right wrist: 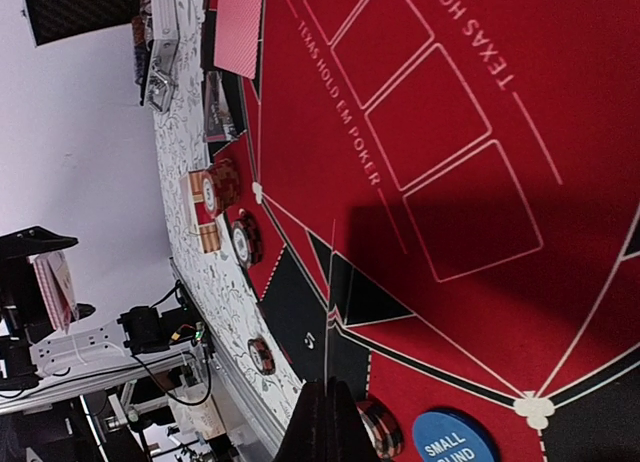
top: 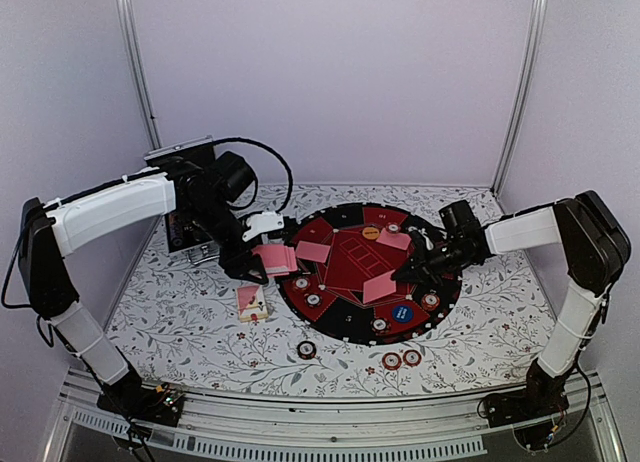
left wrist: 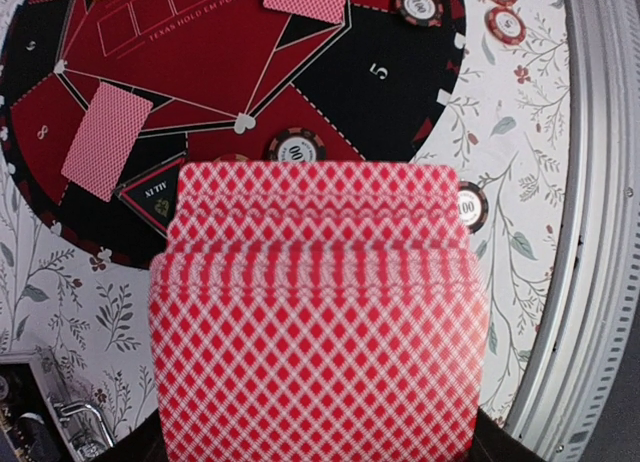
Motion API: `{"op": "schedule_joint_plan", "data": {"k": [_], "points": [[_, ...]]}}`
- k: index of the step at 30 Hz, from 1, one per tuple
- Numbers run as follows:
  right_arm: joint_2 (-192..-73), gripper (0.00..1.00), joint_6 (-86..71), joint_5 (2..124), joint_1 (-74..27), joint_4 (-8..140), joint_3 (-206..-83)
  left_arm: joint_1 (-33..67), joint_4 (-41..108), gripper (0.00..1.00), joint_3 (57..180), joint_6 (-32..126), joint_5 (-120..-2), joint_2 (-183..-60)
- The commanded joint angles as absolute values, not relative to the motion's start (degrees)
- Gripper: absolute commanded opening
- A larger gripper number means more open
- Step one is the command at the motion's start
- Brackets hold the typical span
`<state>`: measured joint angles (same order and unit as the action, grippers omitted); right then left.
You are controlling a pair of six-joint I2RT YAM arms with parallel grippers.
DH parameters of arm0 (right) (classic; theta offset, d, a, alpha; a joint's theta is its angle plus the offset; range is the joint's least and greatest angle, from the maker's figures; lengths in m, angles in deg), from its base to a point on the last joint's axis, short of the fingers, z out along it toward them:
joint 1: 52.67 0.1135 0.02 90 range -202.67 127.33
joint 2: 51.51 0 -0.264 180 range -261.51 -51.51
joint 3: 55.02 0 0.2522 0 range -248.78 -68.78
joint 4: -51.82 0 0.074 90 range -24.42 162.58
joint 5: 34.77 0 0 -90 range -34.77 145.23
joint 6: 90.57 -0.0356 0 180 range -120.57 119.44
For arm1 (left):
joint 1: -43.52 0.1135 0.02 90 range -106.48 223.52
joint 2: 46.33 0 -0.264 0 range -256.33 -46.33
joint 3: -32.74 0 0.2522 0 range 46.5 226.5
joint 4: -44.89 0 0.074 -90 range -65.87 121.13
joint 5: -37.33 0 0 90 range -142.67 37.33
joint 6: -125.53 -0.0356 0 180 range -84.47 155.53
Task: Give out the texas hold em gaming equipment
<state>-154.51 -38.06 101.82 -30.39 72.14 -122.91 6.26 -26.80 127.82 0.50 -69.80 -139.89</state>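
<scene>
Near worktop edge to mat [top: 345,257]: dealing underway
Chips [top: 391,361] lie by near edge, off the mat. Mid-worktop, right hand [top: 405,272] is pinched shut, low, a face-down card [top: 380,287] held in it. Left hand [top: 255,267] clamps the deck [left wrist: 320,312] at mat's left rim, prob. as supply for deals.

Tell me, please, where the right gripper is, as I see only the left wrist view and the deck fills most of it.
Observer: The right gripper is low over the right half of the round mat, shut.
Operator: Is anything close to its tips?
Observer: The blue disc marked SMALL BLIND lies on the mat just beside them.
Operator: And where does my deck hang?
Observer: The deck is at the mat's left edge, above it.
</scene>
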Motion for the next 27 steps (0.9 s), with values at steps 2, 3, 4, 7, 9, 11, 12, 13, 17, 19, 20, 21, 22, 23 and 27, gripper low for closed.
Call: {"op": "schedule_joint_plan", "data": {"k": [2, 3, 4, 7, 9, 11, 12, 13, 17, 19, 20, 21, 22, 23, 27], "points": [[-156.51, 0.01, -33.16, 95.25, -31.05, 77.44, -124.99, 6.34, -26.43, 0.00, 129.89, 1.07, -70.94, -139.81], [-156.86, 0.01, -32.37, 94.26, -31.07, 78.28, -125.68, 6.34, -26.52, 0.00, 130.03, 1.07, -70.94, -139.84], [-157.48, 0.01, -31.85, 93.31, -31.08, 79.11, -126.30, 6.34, -26.65, 0.00, 130.08, 1.07, -70.91, -139.85], [-158.57, 0.01, -29.58, 90.52, -31.02, 81.97, -128.20, 6.34, -26.85, 0.00, 129.92, 0.93, -70.65, -139.68], [-158.88, 0.02, -28.55, 89.06, -31.00, 83.34, -129.03, 6.34, -26.89, 0.00, 129.62, 0.90, -70.62, -139.62], [-158.82, 0.02, -27.65, 87.42, -30.99, 84.58, -129.58, 6.34, -26.90, 0.00, 129.48, 0.90, -70.78, -139.58], [-158.68, 0.01, -27.15, 86.65, -31.04, 85.10, -129.79, 6.34, -26.92, 0.00, 129.47, 0.90, -70.88, -139.66], [-158.66, 0.02, -26.63, 85.76, -31.03, 85.75, -130.12, 6.34, -26.80, 0.00, 129.47, 0.90, -71.02, -139.62], [-159.05, 0.02, -24.67, 83.26, -31.00, 88.33, -131.90, 6.34, -26.83, 0.00, 129.56, 0.82, -70.83, -139.82], [-159.33, 0.01, -23.67, 82.13, -31.02, 89.76, -132.44, 6.34, -26.91, 0.00, 129.47, 0.84, -70.80, -139.85], [-159.41, 0.02, -23.04, 81.60, -31.01, 90.37, -132.63, 6.34, -26.93, 0.00, 129.47, 0.75, -70.76, -139.84], [-159.44, 0.02, -22.64, 80.95, -31.05, 91.04, -132.74, 6.34, -26.96, 0.00, 129.44, 0.73, -70.77, -139.72], [-159.44, 0.02, -22.20, 80.56, -31.05, 91.55, -132.76, 6.34, -27.01, 0.00, 129.39, 0.77, -70.70, -139.73], [-159.44, 0.02, -21.67, 80.26, -31.00, 92.06, -132.83, 6.34, -26.97, 0.00, 129.38, 0.77, -70.65, -139.75], [-158.97, 0.02, -20.80, 80.44, -30.97, 92.82, -131.38, 6.34, -26.95, 0.00, 129.60, 0.72, -70.77, -139.86]]}}
